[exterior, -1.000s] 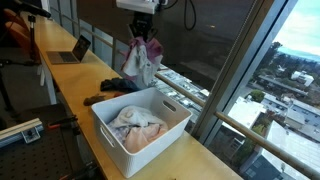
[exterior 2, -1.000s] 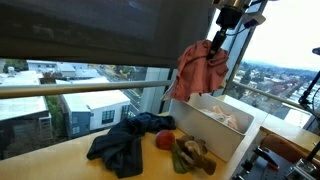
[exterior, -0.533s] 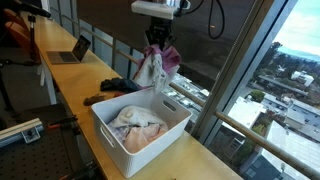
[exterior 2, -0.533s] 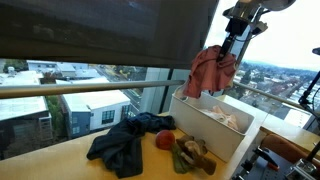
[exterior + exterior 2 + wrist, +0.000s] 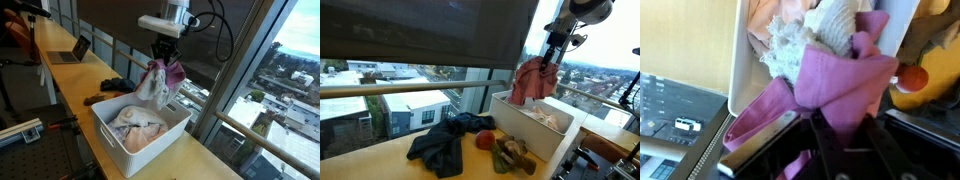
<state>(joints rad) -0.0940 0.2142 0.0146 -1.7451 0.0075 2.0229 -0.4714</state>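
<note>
— What stands in the way going down?
— The white bin's point(image 5: 165, 138) walls, and the pale laundry point(image 5: 137, 125) heaped over most of its floor. The pink cloth point(image 5: 160, 82) hanging from the gripper point(image 5: 163, 62) drapes over the far rim.
— And sideways?
— The window frame point(image 5: 222, 85) stands close behind. A dark garment point(image 5: 440, 145), red ball point(image 5: 484, 139) and olive cloth point(image 5: 512, 153) crowd one side of the bin. Toward the laptop point(image 5: 72, 50), the counter point(image 5: 68, 78) holds these things.
</note>
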